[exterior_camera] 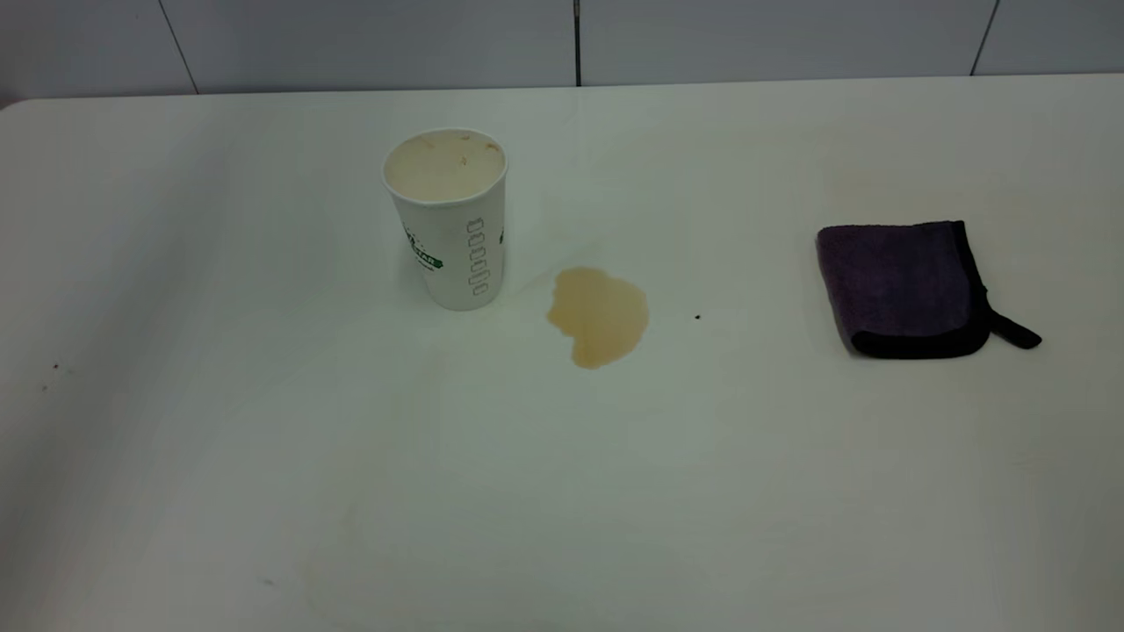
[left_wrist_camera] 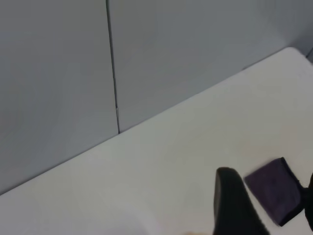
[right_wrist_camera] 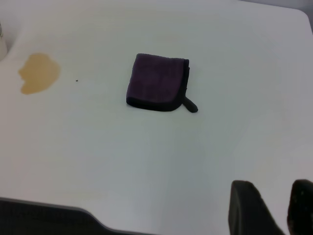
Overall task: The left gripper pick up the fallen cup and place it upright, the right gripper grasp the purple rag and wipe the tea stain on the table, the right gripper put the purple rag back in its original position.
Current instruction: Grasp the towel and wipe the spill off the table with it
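While neither arm shows in my exterior view, I see the cup (exterior_camera: pixel 448 219) standing upright at the left of the white bench (exterior_camera: pixel 263 456), its cream inside tea-stained and holding nothing I can make out. Just to its right lies the tea stain (exterior_camera: pixel 599 316), a tan puddle, unwiped. Well to the right, the purple rag (exterior_camera: pixel 904 288) lies folded flat. The right gripper (right_wrist_camera: pixel 274 210) hovers apart from it, jaws spread. One dark finger (left_wrist_camera: pixel 234 205) of the left gripper is visible, the other only partly; its jaws I cannot tell.

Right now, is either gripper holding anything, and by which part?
Nothing is held. The cup stands upright alone, the purple rag lies untouched, and the right gripper is open above the table.
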